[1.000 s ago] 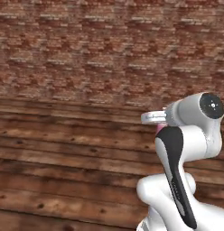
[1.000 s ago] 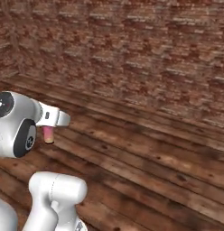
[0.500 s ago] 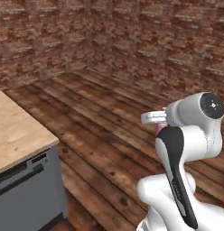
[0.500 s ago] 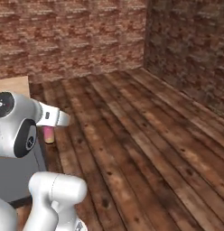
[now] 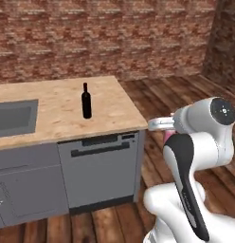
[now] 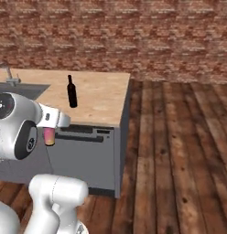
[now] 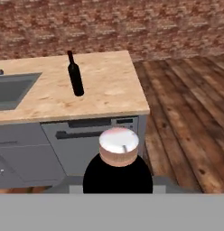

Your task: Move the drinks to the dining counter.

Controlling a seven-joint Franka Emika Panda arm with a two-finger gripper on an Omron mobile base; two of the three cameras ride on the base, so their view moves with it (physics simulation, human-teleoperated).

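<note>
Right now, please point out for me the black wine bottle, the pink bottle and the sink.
black wine bottle (image 5: 86,105): left base view, on its dark body.
pink bottle (image 6: 49,136): right base view, on its pink side under the pincer.
sink (image 5: 14,116): left base view, on the grey basin.

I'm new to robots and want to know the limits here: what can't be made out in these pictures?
- Pink bottle: in both base views the arm covers most of it.
- Gripper: in the hand view the bottle's dark part hides its fingertips.
- Sink: cut off by the left edge in the left base view.
- Wine bottle: label too small to read.
</note>
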